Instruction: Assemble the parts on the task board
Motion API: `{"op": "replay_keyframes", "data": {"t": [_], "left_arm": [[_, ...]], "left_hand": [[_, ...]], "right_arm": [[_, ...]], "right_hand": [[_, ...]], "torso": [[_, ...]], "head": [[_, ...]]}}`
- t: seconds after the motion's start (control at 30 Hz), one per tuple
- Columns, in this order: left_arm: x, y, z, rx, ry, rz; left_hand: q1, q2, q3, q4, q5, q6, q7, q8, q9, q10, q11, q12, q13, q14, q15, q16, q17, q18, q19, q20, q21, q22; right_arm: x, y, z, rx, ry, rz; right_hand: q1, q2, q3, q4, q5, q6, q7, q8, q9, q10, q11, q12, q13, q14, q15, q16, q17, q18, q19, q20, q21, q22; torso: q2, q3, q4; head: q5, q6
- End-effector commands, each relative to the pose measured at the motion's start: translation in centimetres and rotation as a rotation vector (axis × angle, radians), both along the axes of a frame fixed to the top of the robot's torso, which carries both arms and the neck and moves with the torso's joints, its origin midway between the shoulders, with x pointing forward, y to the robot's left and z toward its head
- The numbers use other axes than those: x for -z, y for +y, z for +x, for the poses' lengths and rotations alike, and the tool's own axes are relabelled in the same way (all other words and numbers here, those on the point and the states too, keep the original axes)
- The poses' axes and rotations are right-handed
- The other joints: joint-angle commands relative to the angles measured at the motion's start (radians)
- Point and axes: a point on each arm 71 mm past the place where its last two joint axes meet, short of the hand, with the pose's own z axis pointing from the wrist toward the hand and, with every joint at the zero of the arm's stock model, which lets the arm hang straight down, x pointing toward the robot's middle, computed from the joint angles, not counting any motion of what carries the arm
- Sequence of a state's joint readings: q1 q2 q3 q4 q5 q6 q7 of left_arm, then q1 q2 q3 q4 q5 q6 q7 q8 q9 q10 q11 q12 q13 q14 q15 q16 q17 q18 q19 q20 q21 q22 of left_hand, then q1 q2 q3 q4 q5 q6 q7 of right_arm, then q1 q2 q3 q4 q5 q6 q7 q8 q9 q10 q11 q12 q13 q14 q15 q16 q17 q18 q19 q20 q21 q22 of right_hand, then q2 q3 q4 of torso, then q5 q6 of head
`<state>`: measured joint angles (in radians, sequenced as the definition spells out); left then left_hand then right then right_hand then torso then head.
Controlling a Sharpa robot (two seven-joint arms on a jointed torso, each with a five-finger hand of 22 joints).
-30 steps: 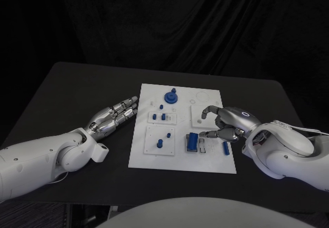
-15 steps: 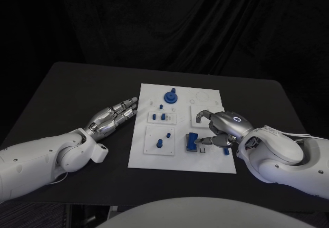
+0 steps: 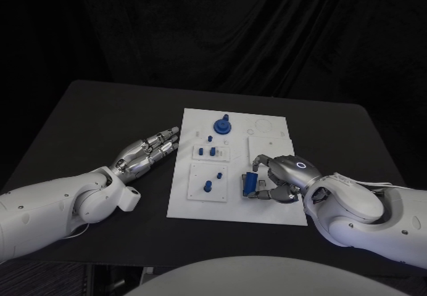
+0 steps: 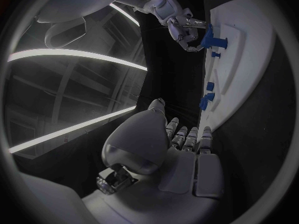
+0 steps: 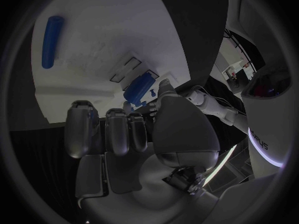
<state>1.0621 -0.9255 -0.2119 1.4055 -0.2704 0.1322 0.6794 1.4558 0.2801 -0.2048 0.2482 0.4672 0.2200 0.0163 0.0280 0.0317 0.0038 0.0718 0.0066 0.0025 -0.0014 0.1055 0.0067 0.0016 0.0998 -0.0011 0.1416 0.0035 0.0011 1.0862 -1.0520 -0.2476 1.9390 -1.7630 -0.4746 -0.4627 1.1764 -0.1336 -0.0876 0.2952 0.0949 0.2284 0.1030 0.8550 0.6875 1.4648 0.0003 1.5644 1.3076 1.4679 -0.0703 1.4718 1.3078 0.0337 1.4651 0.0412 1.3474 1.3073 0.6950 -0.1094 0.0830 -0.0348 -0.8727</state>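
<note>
- Your right hand [image 3: 277, 180] was down on the task board [image 3: 233, 208], fingers curled at the blue block [image 3: 251, 182] in its near-right fixture; whether they actually gripped it, I could not tell.
- That block looked small, rigid and light, probably slick plastic; you would do best pinching its long flat sides.
- Your left hand [image 3: 149, 150] was held open above the table [image 3: 98, 117] beside the board, holding nothing.

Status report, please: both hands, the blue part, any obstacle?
Left hand open, raised beside task board. Right hand at blue block, grip unclear. Nothing in the way.
</note>
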Motion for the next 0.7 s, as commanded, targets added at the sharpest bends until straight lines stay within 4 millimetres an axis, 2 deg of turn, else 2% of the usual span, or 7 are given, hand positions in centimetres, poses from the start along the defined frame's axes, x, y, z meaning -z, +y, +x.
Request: {"op": "replay_keyframes", "data": {"t": [0.03,0.17,0.27,0.47,0.5,0.57,0.7], "left_arm": [[-0.75,-0.03,-0.11,0.002,-0.076,-0.087],[-0.69,-0.08,-0.10,0.005,-0.073,-0.088],[-0.64,-0.12,-0.10,0.008,-0.069,-0.088],[-0.57,-0.11,-0.12,0.012,-0.061,-0.086],[-0.56,-0.10,-0.12,0.013,-0.060,-0.086],[-0.55,-0.10,-0.12,0.014,-0.059,-0.086],[-0.53,-0.14,-0.13,0.016,-0.057,-0.087]], "left_hand": [[0.006,0.002,0.007,0.001,0.001,0.004,0.008,0.004,0.001,0.002,0.000,-0.004,0.000,0.001,0.007,-0.007,-0.002,0.006,0.001,0.007,-0.004,-0.001],[0.006,0.002,0.008,0.001,0.001,0.003,0.009,0.004,0.001,0.003,-0.001,-0.004,0.000,0.001,0.008,-0.007,-0.002,0.006,0.001,0.008,-0.004,-0.001],[0.006,0.002,0.008,0.001,0.001,0.003,0.009,0.004,0.001,0.002,-0.001,-0.004,0.000,0.001,0.010,-0.007,-0.002,0.006,0.001,0.010,-0.004,-0.001],[0.006,0.002,0.010,0.000,0.001,0.005,0.012,0.004,0.001,0.003,-0.001,-0.004,0.000,0.001,0.015,-0.007,-0.002,0.007,0.001,0.015,-0.004,-0.001],[0.005,0.002,0.011,0.000,0.001,0.006,0.013,0.004,0.001,0.003,-0.001,-0.004,0.000,0.001,0.017,-0.007,-0.002,0.007,0.001,0.017,-0.004,-0.001],[0.005,0.001,0.011,0.000,0.001,0.006,0.014,0.004,0.001,0.002,-0.002,-0.005,-0.001,0.001,0.019,-0.007,-0.002,0.007,0.001,0.019,-0.004,-0.001],[0.005,0.001,0.011,0.000,0.001,0.006,0.014,0.004,0.001,0.002,-0.002,-0.005,-0.001,0.001,0.019,-0.007,-0.002,0.007,0.001,0.019,-0.004,-0.001]], "right_arm": [[0.22,-0.10,0.02,0.024,-0.009,-0.032],[0.31,0.07,0.03,0.025,-0.012,-0.033],[0.40,0.14,0.09,0.025,-0.011,-0.038],[0.61,0.22,0.18,0.028,0.000,-0.056],[0.65,0.22,0.21,0.030,0.002,-0.060],[0.74,0.23,0.26,0.032,0.006,-0.067],[0.86,0.28,0.33,0.032,0.012,-0.077]], "right_hand": [[-0.010,-0.003,0.005,0.000,-0.005,0.007,0.000,0.006,-0.003,0.100,0.005,0.002,0.257,0.057,0.008,-0.006,0.028,0.020,0.011,0.005,-0.006,0.191],[-0.012,-0.004,0.006,0.000,-0.005,0.007,0.000,0.008,-0.004,0.100,0.006,0.002,0.257,0.057,0.008,-0.006,0.027,0.020,0.011,0.005,-0.008,0.191],[-0.009,0.004,0.018,-0.001,0.018,0.004,0.000,0.021,-0.012,0.099,0.007,0.002,0.256,0.055,0.009,-0.010,0.022,0.021,0.009,0.006,-0.013,0.189],[0.031,0.027,0.033,-0.008,0.105,-0.016,0.002,0.047,-0.039,0.088,0.009,-0.005,0.246,0.052,0.012,-0.016,0.014,0.023,0.004,0.009,-0.027,0.186],[0.049,0.034,0.036,-0.011,0.135,-0.024,0.003,0.055,-0.048,0.086,0.010,-0.006,0.244,0.051,0.012,-0.017,0.011,0.024,0.003,0.010,-0.031,0.186],[0.069,0.040,0.036,-0.015,0.165,-0.035,0.005,0.063,-0.058,0.081,0.011,-0.009,0.240,0.049,0.013,-0.020,0.008,0.025,0.001,0.011,-0.036,0.185],[0.100,0.046,0.037,-0.026,0.191,-0.051,0.007,0.073,-0.072,0.078,0.013,-0.011,0.238,0.048,0.015,-0.021,0.007,0.025,0.000,0.012,-0.041,0.184]], "torso": [[-0.001,-0.0008,-0.0008],[0.000,-0.0011,-0.0004],[-0.001,-0.0013,0.0006],[-0.001,-0.0014,0.0012],[-0.001,-0.0014,0.0010],[-0.001,-0.0014,0.0008],[-0.001,-0.0016,0.0012]], "head": [[-0.002,0.000],[-0.004,0.000],[-0.004,0.000],[-0.002,0.000],[-0.002,0.000],[-0.002,0.000],[-0.002,0.000]]}}
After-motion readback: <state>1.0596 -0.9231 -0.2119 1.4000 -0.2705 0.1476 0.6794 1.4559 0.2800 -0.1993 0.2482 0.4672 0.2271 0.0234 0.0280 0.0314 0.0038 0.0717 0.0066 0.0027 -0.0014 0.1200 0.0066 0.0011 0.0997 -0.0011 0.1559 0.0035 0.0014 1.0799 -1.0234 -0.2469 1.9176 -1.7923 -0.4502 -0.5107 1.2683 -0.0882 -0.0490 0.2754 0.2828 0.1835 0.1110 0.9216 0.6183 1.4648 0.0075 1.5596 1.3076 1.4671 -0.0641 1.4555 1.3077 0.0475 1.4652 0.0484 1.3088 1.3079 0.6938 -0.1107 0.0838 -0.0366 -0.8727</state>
